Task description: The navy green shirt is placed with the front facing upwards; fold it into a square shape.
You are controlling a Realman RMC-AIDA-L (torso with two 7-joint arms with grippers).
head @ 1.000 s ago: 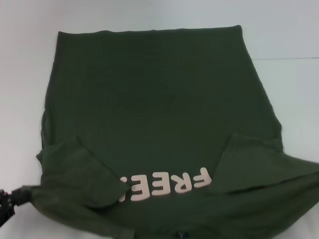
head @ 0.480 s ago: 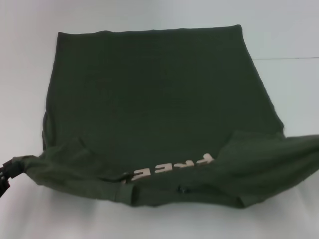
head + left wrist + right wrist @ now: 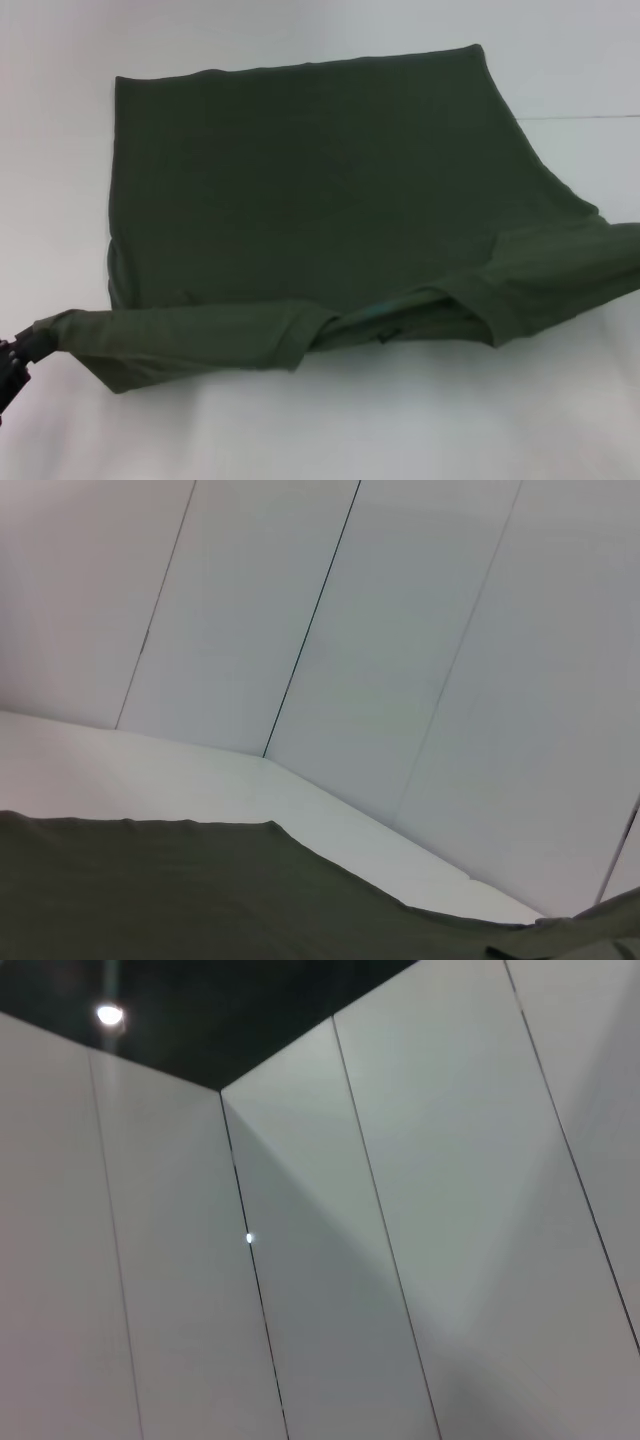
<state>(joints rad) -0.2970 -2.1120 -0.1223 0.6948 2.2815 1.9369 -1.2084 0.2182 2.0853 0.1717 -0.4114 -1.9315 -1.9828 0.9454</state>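
The navy green shirt (image 3: 330,190) lies on the white table (image 3: 400,420), its near edge lifted for a first fold, the left gripper (image 3: 20,355) apparently clamped on its near-left corner; squaring remains.

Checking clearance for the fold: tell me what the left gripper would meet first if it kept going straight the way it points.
The left gripper is shut on the navy green shirt, pointing across toward the right. Its own carried fold lies first in that line, with the flat shirt just below; depth is hard to judge.
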